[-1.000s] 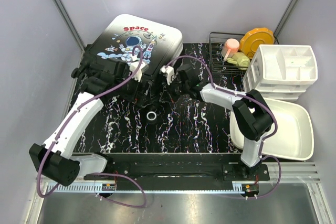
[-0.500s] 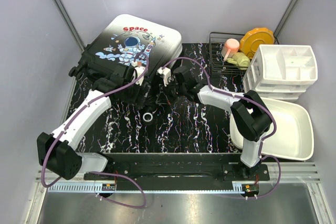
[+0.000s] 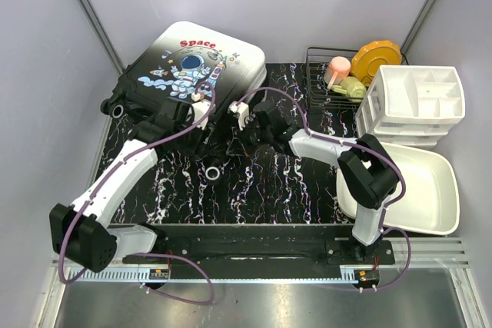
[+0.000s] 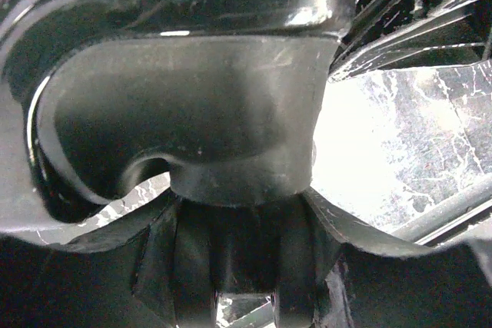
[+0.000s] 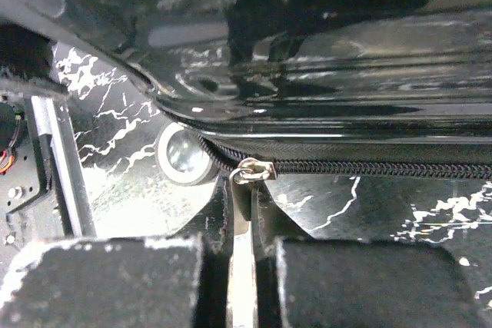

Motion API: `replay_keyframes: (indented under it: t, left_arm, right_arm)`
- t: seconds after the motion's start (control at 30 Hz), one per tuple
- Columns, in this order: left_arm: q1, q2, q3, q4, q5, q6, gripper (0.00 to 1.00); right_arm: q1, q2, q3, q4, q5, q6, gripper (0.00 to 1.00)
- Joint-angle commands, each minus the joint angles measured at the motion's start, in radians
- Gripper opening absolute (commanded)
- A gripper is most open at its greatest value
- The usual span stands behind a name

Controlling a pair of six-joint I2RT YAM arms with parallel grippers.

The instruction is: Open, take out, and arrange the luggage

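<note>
Luggage [image 3: 196, 55] upper left: stiff glossy shell, bulky, probably heavy and slippery; zip pull [image 5: 250, 170] looks best hold. Right gripper [image 5: 240, 245] clenched on zip pull. Left gripper [image 3: 188, 124] at black moulding [image 4: 192, 113], grasp unclear.

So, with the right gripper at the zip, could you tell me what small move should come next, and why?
Probably draw the zipper pull along the closed teeth: the right gripper is shut on its tab, and the luggage lies zipped shut.
</note>
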Motion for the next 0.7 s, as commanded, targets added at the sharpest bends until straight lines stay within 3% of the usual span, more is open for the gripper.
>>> replay_keyframes:
  t: [0.0,0.13,0.37,0.67]
  left_arm:
    - [0.087,-0.150,-0.082,-0.181,0.009,0.122,0.00]
    - [0.203,-0.180,-0.057,-0.235,0.018,0.229,0.00]
    - [0.267,-0.186,-0.112,-0.246,-0.046,0.352,0.00]
    - [0.405,-0.181,-0.140,-0.221,-0.068,0.485,0.00]
  right_arm:
    - [0.035,-0.097,-0.031,0.078,-0.004,0.036,0.00]
    - [-0.006,-0.120,-0.039,0.028,0.047,0.027,0.00]
    - [-0.222,-0.105,0.052,-0.142,0.015,-0.134,0.00]
    - [-0.448,0.080,0.289,-0.202,0.076,-0.308,0.00]
